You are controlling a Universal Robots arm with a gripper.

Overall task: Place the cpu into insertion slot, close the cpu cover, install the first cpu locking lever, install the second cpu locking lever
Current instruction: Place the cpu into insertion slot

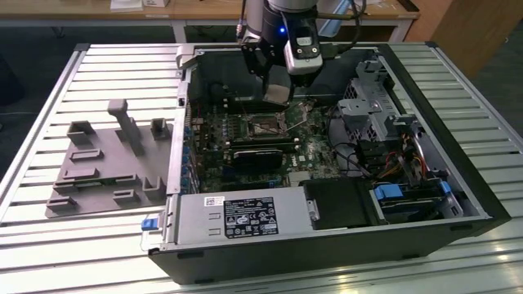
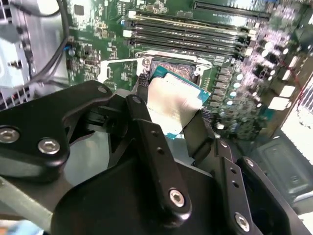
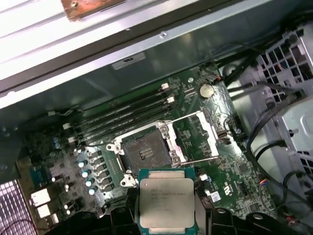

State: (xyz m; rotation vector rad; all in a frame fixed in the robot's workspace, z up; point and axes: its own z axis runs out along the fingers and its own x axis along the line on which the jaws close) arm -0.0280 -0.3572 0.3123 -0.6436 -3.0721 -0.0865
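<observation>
Slatted metal table carries open PC case, w/ grey plastic fixture beside it on the exterior view's left. Green motherboard lies flat inside case. Gripper hangs over board approx above socket area. Jaws clamped on two opposite edges of cpu. Cpu is held in air near insertion slot, not seated. Slot is bare, dark contact field showing. Cpu cover is open, lying just beside slot. Memory slots run along slot's other side.
</observation>
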